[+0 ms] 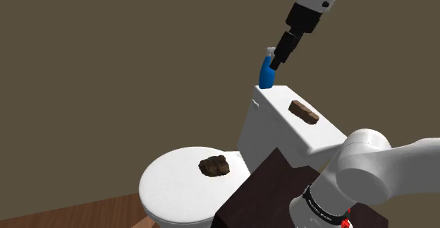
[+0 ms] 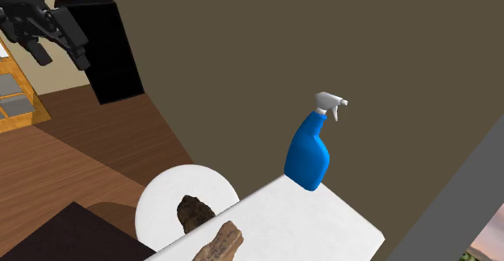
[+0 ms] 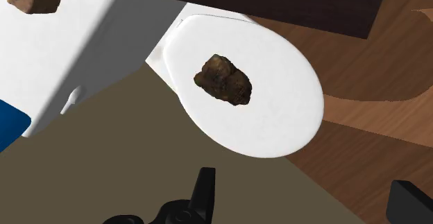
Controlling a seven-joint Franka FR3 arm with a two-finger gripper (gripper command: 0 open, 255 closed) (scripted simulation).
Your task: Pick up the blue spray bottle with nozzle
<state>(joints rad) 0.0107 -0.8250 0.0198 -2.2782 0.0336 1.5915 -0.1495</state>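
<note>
The blue spray bottle [image 1: 266, 75] with a white nozzle stands upright at the far end of the white toilet tank [image 1: 282, 124], against the wall. In the second exterior view the bottle [image 2: 308, 153] stands free, and my gripper [image 2: 60, 56] hangs well off to that view's left. In the shoulder view the gripper [image 1: 276, 63] overlaps the bottle's nozzle from above and to the right. Its fingers [image 3: 205, 188] stand apart with nothing between them. A strip of the blue body [image 3: 10, 122] shows beside the tank, away from the fingers.
A brown rock [image 1: 214, 166] lies on the closed toilet lid [image 1: 169, 188]. A brown block [image 1: 304, 111] lies on the tank top, nearer the stand. The dark stand [image 1: 257, 198] sits beside the toilet. A black cabinet [image 2: 109, 49] stands against the olive wall.
</note>
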